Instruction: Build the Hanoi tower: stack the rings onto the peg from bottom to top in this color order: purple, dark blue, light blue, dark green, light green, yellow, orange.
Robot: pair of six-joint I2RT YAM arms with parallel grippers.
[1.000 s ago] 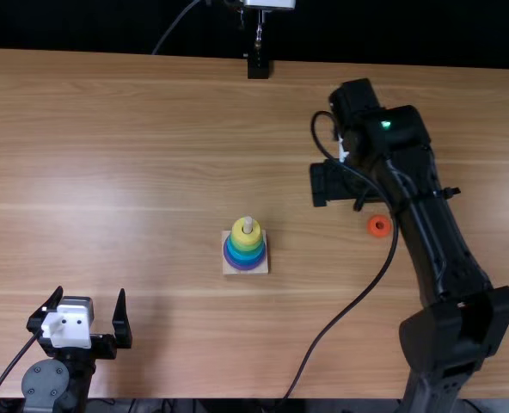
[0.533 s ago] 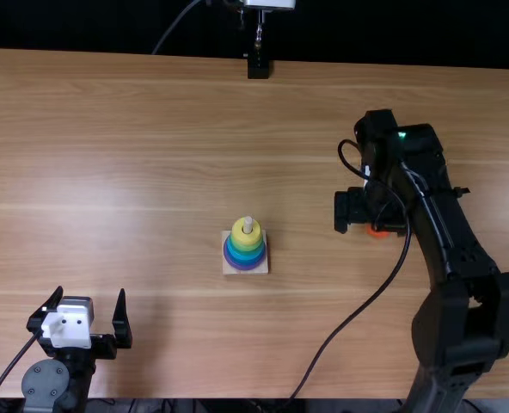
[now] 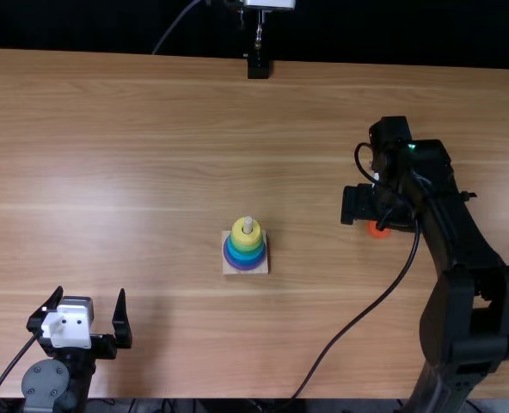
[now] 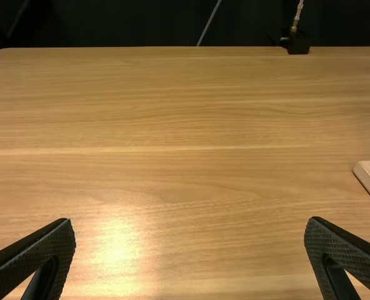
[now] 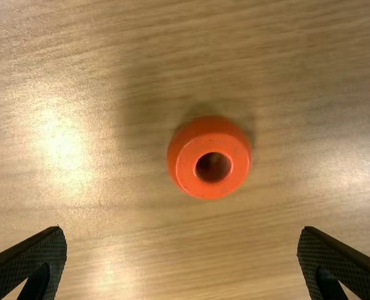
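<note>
Beyond right gripper [image 5: 182,230], 2 fingers [image 5: 35,253] apart: orange, round, plastic-looking ring [image 5: 190,164]; likely light, stiff, slippery; grasp outer sides.

Bare wood [image 5: 141,225] on all sides of the orange ring [image 5: 188,165], the stacked rings [image 3: 245,245] well apart.

Surface [image 3: 134,146]: square base [image 3: 229,269] lies near the middle, carrying the peg [image 3: 248,224]. Yellow ring [image 3: 247,238] uppermost on the peg, greens [image 3: 247,247] and blues [image 3: 246,257] below, purple ring [image 3: 245,268] lowest. Orange ring [image 3: 376,230] is on the surface, right of the base and slightly farther, partly covered by the right arm [image 3: 465,232]. Left arm [image 3: 45,385] is at the near left, its jaws spread and holding nothing. Black stand [image 3: 258,67] noted at the far edge.
</note>
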